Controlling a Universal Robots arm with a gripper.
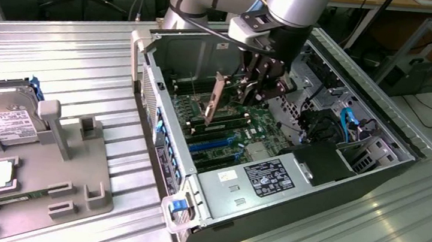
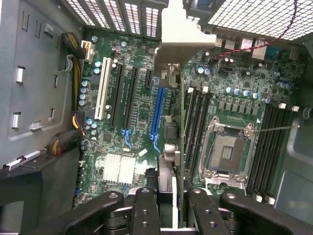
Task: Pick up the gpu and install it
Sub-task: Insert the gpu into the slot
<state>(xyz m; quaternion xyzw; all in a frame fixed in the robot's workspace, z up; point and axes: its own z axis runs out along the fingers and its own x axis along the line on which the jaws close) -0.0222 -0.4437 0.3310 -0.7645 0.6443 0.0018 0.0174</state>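
Pale metal bracket strip and thin dark board mark the gpu (image 1: 216,100), which hangs on edge inside the open grey computer case (image 1: 176,56), gripped at its upper edge by the black claw (image 1: 259,80). The claw's jaws stand narrow, closed onto the card, which sticks out sideways from them.

In the wrist view the gpu (image 2: 177,98) is seen edge-on, running straight away from the claw (image 2: 169,208) toward the case's perforated rear wall, bracket end farthest off. Its long axis appears parallel to the green motherboard's (image 2: 142,105) slots. The blue expansion slot (image 2: 157,113) lies just beside the card's edge; whether the two are exactly in line, or the card already touches the board, cannot be told.

Outside the case, on the ribbed metal table (image 1: 61,62) at the exterior view's left, a silver hard drive with white label (image 1: 1,115) rests in a grey plastic holder (image 1: 42,169), well apart from the work.
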